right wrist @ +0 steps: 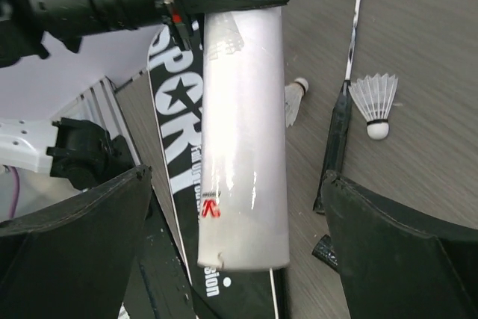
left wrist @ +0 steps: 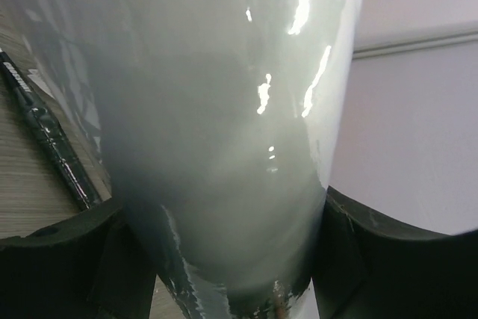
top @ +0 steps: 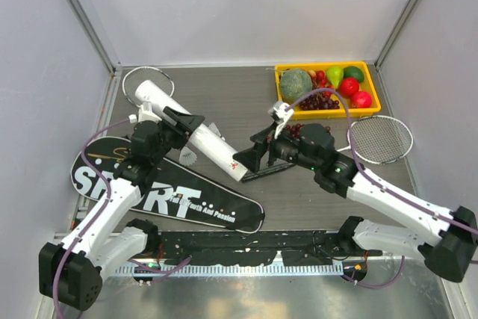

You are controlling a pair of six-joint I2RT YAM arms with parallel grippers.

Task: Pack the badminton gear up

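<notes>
Right gripper (right wrist: 237, 178) gapes wide around the free end of the long white tube (top: 220, 153), touching nothing; left gripper (top: 184, 126) clamps the tube farther along, black bag (top: 160, 198) just beside it.

The tube (top: 216, 151) was glossy white with a small red mark near one end. The bag (top: 224, 211) was black with white lettering and dots. A racket (top: 381, 140) had a silver head. The shuttlecock (right wrist: 376, 102) was white with a dark band. The tray (top: 314, 65) was yellow, the grapes (top: 321, 101) dark red, the table (top: 246, 87) grey wood-grain.
</notes>
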